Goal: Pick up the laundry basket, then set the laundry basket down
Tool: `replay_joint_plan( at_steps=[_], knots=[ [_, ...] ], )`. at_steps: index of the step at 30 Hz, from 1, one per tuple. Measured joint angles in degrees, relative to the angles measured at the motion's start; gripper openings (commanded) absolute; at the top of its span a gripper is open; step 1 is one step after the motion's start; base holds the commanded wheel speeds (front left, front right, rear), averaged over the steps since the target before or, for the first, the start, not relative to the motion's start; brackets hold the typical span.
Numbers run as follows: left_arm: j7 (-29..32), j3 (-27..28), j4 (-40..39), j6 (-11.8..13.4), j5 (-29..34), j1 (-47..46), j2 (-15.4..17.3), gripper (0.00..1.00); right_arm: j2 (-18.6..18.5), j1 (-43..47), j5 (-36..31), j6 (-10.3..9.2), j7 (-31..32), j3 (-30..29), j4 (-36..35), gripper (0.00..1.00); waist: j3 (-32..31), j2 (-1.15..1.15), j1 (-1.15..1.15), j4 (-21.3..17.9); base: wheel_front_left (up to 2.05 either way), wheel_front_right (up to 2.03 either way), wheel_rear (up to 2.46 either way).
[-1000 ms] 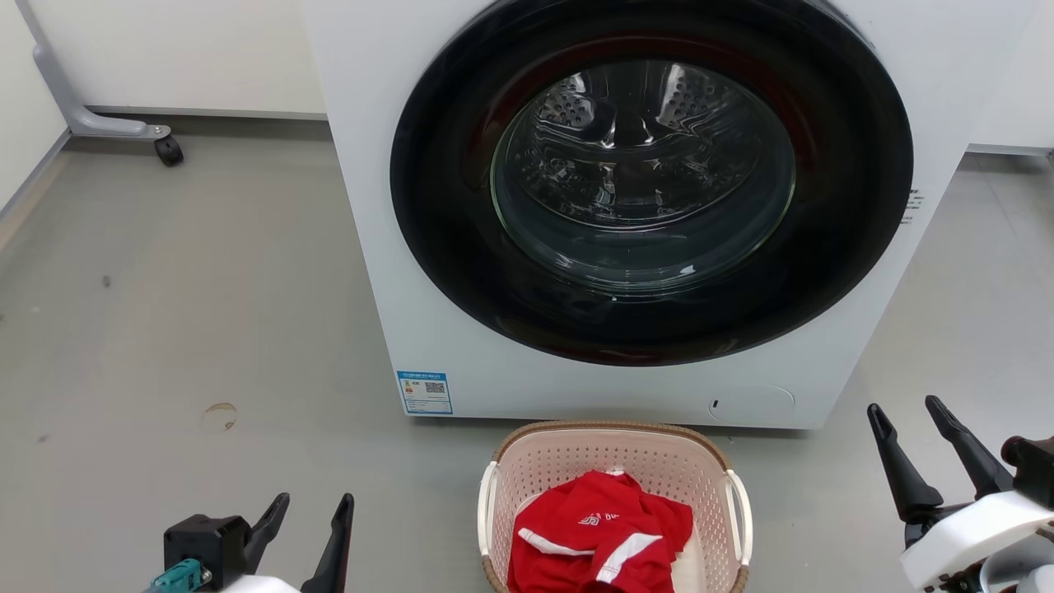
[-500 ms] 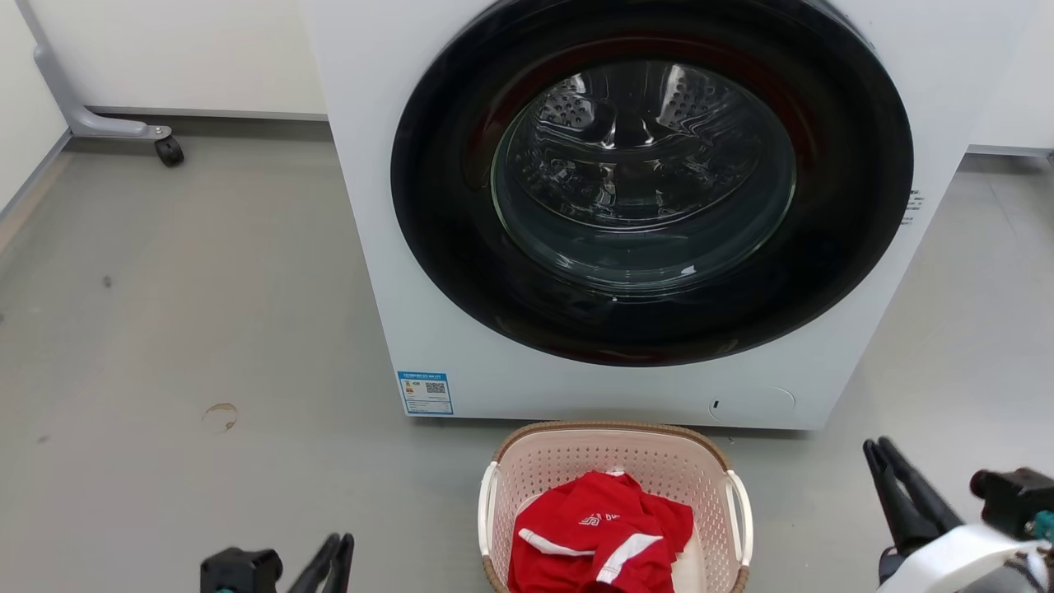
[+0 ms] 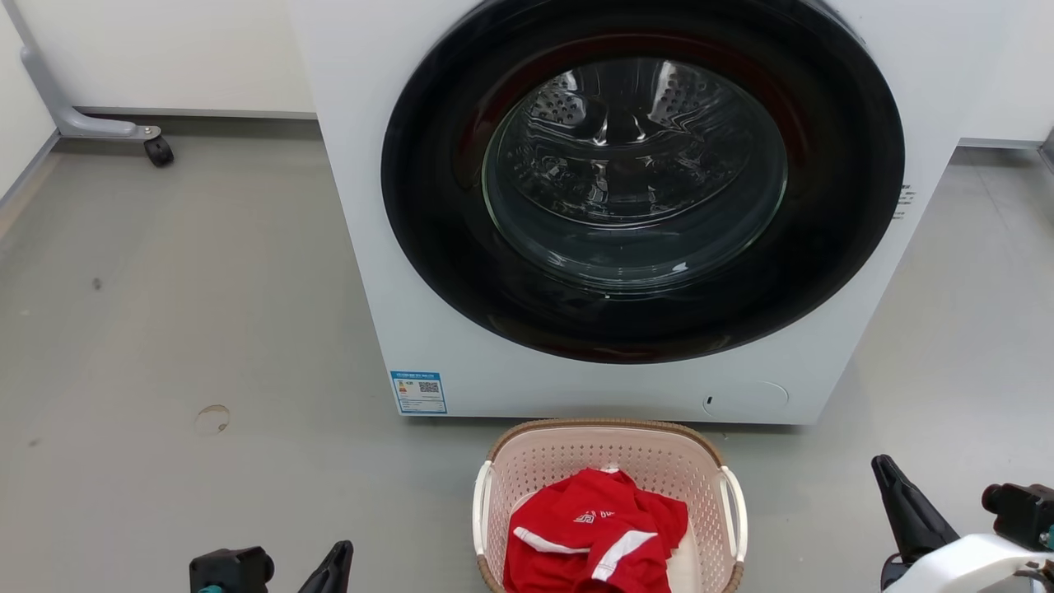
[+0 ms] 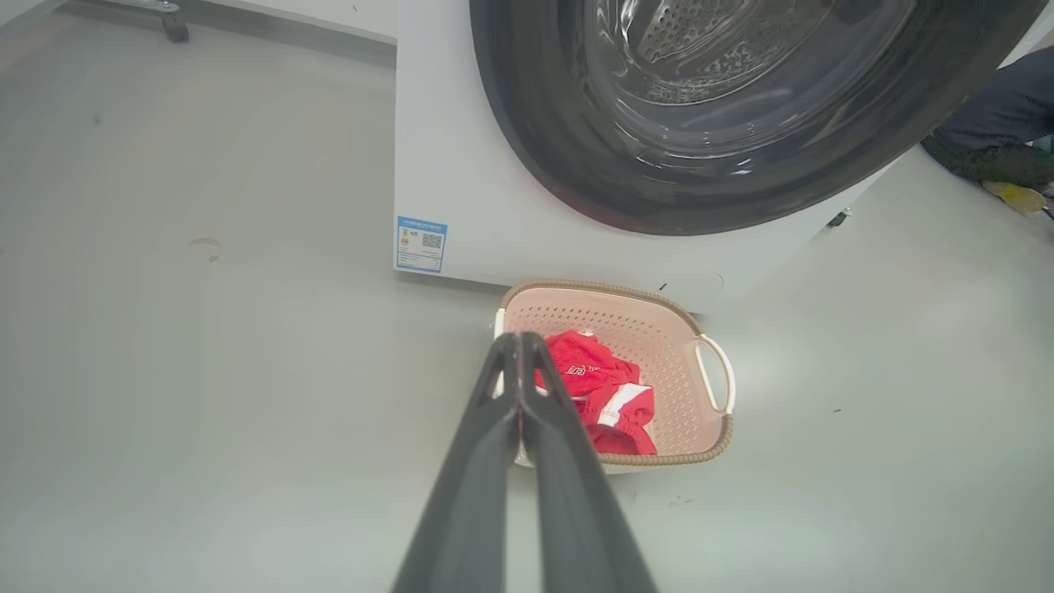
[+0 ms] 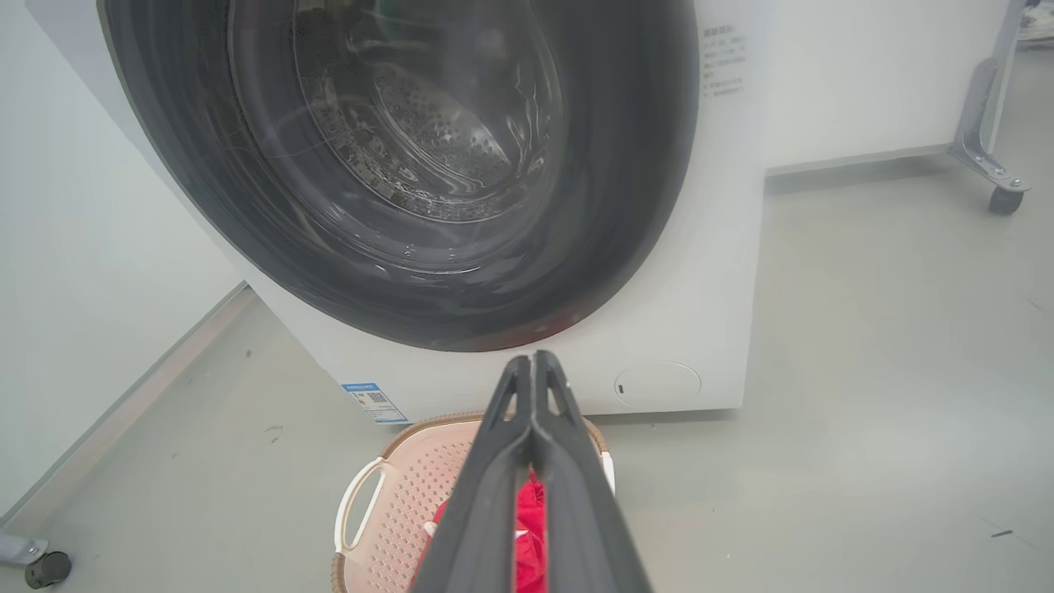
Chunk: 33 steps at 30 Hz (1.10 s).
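The laundry basket (image 3: pixel 576 461), pale pink with a brown woven-look rim and two white side handles, rests on the floor just in front of the washer. A red garment (image 3: pixel 597 531) with white stripes lies inside it. My left gripper (image 3: pixel 338 556) is at the lower left, well apart from the basket, shut with nothing in it; in the left wrist view its fingers (image 4: pixel 515 412) are pressed together before the basket (image 4: pixel 659 329). My right gripper (image 3: pixel 888 476) is at the lower right, shut and empty; its fingers (image 5: pixel 531 436) overlap the basket (image 5: pixel 412 486) in the right wrist view.
A white front-loading washer (image 3: pixel 428 329) with a large dark round door (image 3: pixel 642 177) stands right behind the basket. A grey frame leg on a caster (image 3: pixel 152 148) is at the far left wall. A person's dark trouser leg shows beside the washer. Grey floor lies on both sides.
Both grippers went from open to shut and sank toward the bottom of the head view. The camera has shifted slightly; the basket has not moved on the floor.
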Motion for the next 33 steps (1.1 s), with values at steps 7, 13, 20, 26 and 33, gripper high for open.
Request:
replay_joint_plan(
  at_steps=[7, 13, 20, 26, 33],
  knots=[
    [0.01, 2.31, 1.35, -1.55, -2.8, -0.08, -1.52, 0.0, 0.21, -0.23, 3.49, 0.0, 0.83, -1.24, -0.02, 0.0, 0.14, 0.0, 0.0, -0.37, 0.0, 0.0, 0.0],
    [0.09, 3.97, 2.3, -2.65, -4.95, -0.4, -2.27, 0.0, 0.35, -0.26, 5.72, 0.0, 1.09, -2.31, -0.03, 0.0, 0.23, 0.0, 0.0, -0.63, 0.0, 0.0, 0.0],
    [0.33, 6.17, 3.45, -4.13, -7.65, -0.52, -3.81, 0.0, 0.59, -0.31, 9.11, 0.0, 2.08, -3.38, -0.07, 0.0, 0.36, 0.0, 0.0, -0.99, 0.0, 0.0, 0.0],
    [0.52, 8.11, 4.48, -5.64, -9.9, -0.58, -5.24, 0.0, 0.77, -0.48, 12.01, 0.0, 3.09, -4.7, -0.12, 0.0, 0.48, 0.0, -0.01, -1.3, 0.0, 0.0, 0.0],
    [0.59, 10.44, 5.45, -7.15, -12.77, -1.04, -6.73, 0.0, 1.25, -0.52, 15.35, 0.0, 4.01, -6.06, -0.19, 0.0, 0.62, 0.0, -0.01, -1.66, 0.0, 0.0, 0.0]
  ],
)
